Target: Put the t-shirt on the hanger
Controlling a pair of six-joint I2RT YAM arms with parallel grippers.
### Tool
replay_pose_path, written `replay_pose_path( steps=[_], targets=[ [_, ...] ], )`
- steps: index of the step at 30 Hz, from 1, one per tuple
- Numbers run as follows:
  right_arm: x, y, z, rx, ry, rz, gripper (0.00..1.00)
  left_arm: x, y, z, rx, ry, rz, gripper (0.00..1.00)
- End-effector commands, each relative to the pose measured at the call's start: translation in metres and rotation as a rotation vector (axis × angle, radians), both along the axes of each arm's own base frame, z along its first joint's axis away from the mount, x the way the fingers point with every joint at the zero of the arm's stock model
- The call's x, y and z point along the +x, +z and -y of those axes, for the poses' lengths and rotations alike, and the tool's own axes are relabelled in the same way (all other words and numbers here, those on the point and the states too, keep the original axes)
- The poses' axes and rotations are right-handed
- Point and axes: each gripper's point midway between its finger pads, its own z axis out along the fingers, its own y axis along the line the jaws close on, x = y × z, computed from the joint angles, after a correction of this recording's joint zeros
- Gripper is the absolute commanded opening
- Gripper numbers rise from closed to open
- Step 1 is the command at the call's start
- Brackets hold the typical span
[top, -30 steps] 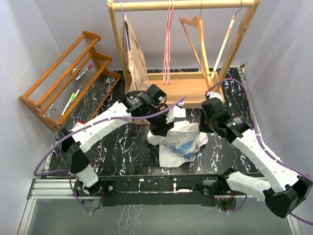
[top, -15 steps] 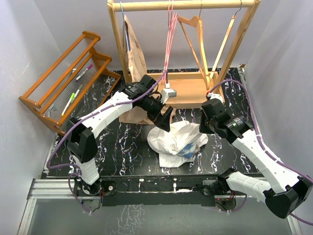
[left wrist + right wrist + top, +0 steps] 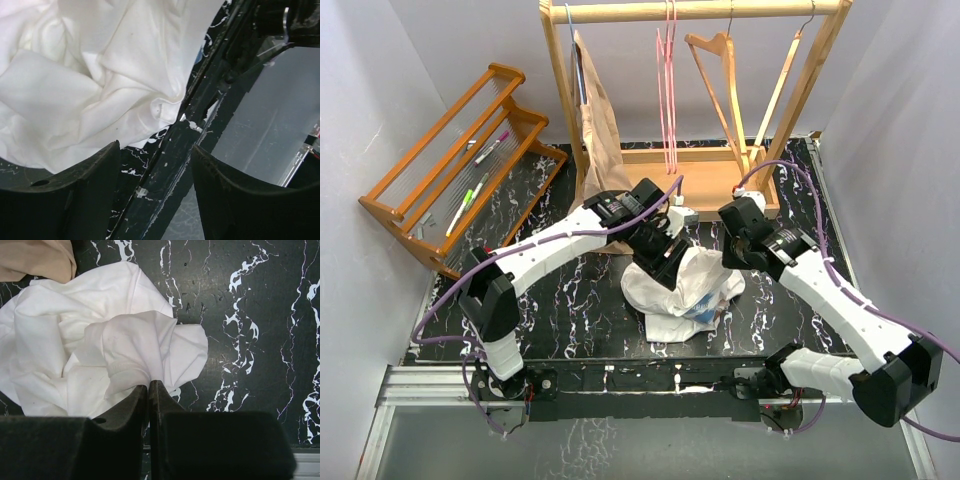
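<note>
In the top view you can see the left pincer (image 3: pixel 663 262) tips above the t-shirt (image 3: pixel 688 292). The shirt is a crumpled white heap with blue print at the centre of the desk (image 3: pixel 570 300). The pink hanger (image 3: pixel 667 90) hangs on the rail (image 3: pixel 700 10), upper centre.

In the left wrist view the shirt is cut off at upper left. That pincer stands open and empty just beside it.

In the right wrist view the right pincer (image 3: pixel 148 385) is closed on a raised white fold, lower centre.
</note>
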Motion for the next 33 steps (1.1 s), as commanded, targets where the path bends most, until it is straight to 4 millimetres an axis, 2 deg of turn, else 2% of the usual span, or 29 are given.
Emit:
replay_pose_path(
  steps=[1,8,14,24,29,33],
  targets=[
    [0.028,0.026,-0.002,0.018,-0.054,0.124,0.08,0.0,0.011,-0.012,0.05,0.082,0.071,0.55],
    [0.044,0.031,-0.008,0.032,-0.084,0.16,0.08,0.004,-0.009,-0.012,0.146,0.104,0.122,0.54],
    [0.051,0.034,-0.009,0.024,-0.088,0.17,0.08,-0.004,-0.015,-0.006,0.17,0.084,0.133,0.54],
    [0.048,0.033,-0.011,0.047,-0.09,0.174,0.08,-0.004,-0.042,0.001,0.22,0.115,0.13,0.51],
    [0.041,0.033,-0.007,0.053,-0.1,0.175,0.08,-0.005,-0.043,0.015,0.191,0.104,0.103,0.51],
    [0.039,0.033,-0.006,0.06,-0.097,0.172,0.08,-0.009,-0.029,0.017,0.065,0.035,0.173,0.54]
  ],
)
